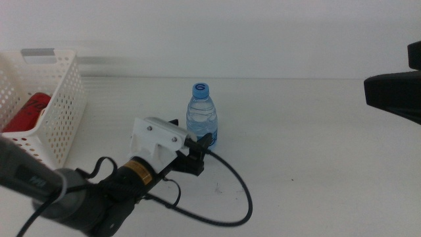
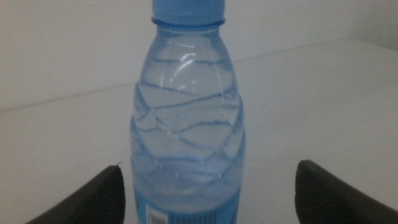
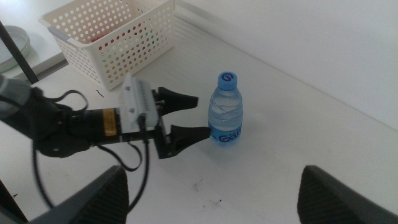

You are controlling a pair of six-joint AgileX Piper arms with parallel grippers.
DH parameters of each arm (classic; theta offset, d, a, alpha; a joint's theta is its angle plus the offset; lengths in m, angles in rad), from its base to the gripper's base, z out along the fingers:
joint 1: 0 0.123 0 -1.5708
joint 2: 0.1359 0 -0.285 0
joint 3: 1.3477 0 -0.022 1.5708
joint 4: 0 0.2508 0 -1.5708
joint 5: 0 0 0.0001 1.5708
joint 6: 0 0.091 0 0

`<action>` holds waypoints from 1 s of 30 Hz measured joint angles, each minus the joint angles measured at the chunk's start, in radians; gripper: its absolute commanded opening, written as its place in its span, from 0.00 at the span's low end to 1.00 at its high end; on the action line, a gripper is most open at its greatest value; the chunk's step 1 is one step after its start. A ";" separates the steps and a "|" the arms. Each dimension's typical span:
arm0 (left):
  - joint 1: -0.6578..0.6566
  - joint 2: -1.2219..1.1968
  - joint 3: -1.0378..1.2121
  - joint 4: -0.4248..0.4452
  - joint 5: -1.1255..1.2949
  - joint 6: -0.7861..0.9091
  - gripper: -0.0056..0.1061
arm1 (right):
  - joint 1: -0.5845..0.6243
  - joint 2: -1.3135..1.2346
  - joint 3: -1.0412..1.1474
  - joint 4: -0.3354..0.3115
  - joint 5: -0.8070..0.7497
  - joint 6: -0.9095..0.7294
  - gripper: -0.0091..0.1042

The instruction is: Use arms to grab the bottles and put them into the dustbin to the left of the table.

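Note:
A small clear water bottle (image 1: 201, 118) with a blue cap stands upright on the white table (image 1: 316, 164), near its middle. My left gripper (image 1: 195, 143) is low on the table right at the bottle, open. The left wrist view shows the bottle (image 2: 186, 124) filling the space between the spread jaws, nearer one jaw, not squeezed. From the right wrist view, the left gripper's (image 3: 200, 116) tips reach the bottle's (image 3: 225, 112) side. The white lattice dustbin (image 1: 52, 112) stands at the left with a red can (image 1: 29, 112) inside. My right gripper (image 3: 214, 186) hangs open high above the table.
The left arm's black cable (image 1: 237, 191) loops over the table in front of the bottle. The right arm (image 1: 395, 95) shows as a dark shape at the right edge. Beyond the dustbin (image 3: 112, 37) lie a pale dish (image 3: 12, 43) and a thin black pole (image 3: 15, 50).

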 measured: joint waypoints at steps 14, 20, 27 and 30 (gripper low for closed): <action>0.007 0.187 -0.222 -0.001 0.023 -0.040 0.89 | 0.000 0.000 0.000 0.000 0.000 0.000 0.84; 0.007 0.232 -0.290 -0.003 0.051 -0.042 0.85 | 0.000 0.000 0.000 0.000 0.000 0.000 0.84; 0.009 0.234 -0.315 -0.003 0.092 -0.047 0.42 | 0.000 0.000 0.000 0.000 0.000 0.000 0.84; 0.018 0.234 -0.315 0.014 0.093 -0.028 0.25 | 0.000 0.000 0.000 0.000 0.000 0.000 0.84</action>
